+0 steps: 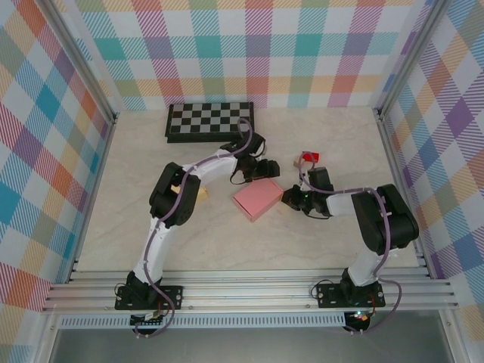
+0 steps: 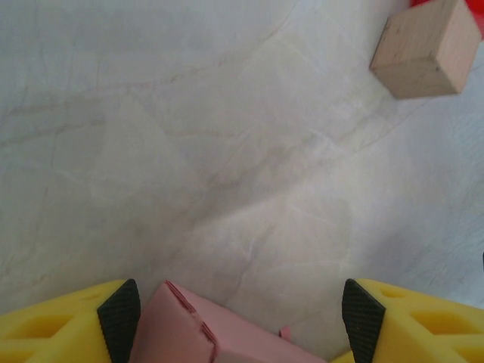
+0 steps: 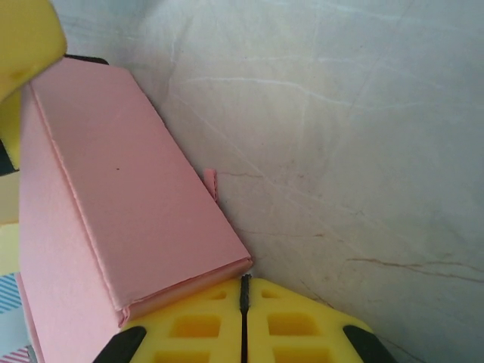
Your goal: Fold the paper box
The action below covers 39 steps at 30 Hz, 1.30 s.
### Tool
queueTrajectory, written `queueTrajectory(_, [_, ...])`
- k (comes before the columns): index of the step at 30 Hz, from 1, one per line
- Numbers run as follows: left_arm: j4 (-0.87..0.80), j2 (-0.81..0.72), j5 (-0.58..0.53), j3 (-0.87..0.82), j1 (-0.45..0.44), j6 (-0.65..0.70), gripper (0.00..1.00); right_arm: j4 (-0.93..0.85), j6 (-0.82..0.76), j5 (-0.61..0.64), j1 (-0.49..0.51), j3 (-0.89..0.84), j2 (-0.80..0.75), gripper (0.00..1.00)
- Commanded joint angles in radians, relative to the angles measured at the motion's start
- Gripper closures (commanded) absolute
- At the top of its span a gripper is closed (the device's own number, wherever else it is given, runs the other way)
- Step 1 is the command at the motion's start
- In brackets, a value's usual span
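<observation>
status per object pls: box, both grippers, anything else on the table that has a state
pink paper box: closed up, lying flat on the table, small tab sticking out at one side
left gripper: open, a box corner between its jaws, not clamped
right gripper: shut, tips against the box's edge, holding nothing
chessboard: lying flat at the far side, no pieces on it
wooden block: resting on the table, apart from both grippers
</observation>
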Motion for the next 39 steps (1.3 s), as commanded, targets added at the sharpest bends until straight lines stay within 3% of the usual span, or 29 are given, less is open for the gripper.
queueTrajectory(1, [-0.006, 0.068, 0.133, 0.071, -0.101, -0.048, 0.27, 0.237, 0.051, 0.019, 0.065, -0.012, 0.005, 0.92])
queueTrajectory(5, [-0.068, 0.117, 0.115, 0.167, -0.089, -0.029, 0.27, 0.260, 0.132, 0.145, 0.107, -0.067, -0.058, 0.93])
queueTrajectory(11, [-0.187, 0.216, 0.094, 0.388, -0.015, -0.017, 0.26, 0.112, 0.198, 0.341, 0.221, -0.131, -0.203, 0.89])
queueTrajectory(18, [-0.335, 0.196, 0.011, 0.619, 0.095, -0.003, 0.23, -0.313, -0.019, 0.408, 0.211, -0.077, -0.393, 0.82])
queueTrajectory(21, [-0.381, 0.090, -0.049, 0.599, 0.132, 0.024, 0.23, -0.485, -0.109, 0.479, 0.208, -0.042, -0.501, 0.72])
queueTrajectory(25, [-0.370, -0.223, -0.244, 0.319, 0.156, 0.105, 0.22, -0.617, -0.311, 0.691, 0.190, 0.022, -0.686, 0.63])
queueTrajectory(31, [-0.106, -0.895, -0.492, -0.446, 0.264, 0.092, 0.16, -0.642, -0.531, 0.902, 0.085, 0.101, -0.807, 0.47])
queueTrajectory(35, [0.024, -1.301, -0.815, -0.883, 0.323, 0.177, 0.04, -0.565, -0.557, 0.935, -0.042, 0.089, -0.764, 0.32])
queueTrajectory(37, [0.202, -1.478, -0.997, -1.136, 0.350, 0.262, 0.00, -0.516, -0.550, 0.927, -0.112, 0.073, -0.721, 0.16])
queueTrajectory(39, [0.280, -1.623, -1.062, -1.339, 0.421, 0.264, 0.00, -0.414, -0.565, 0.881, -0.166, 0.020, -0.697, 0.05])
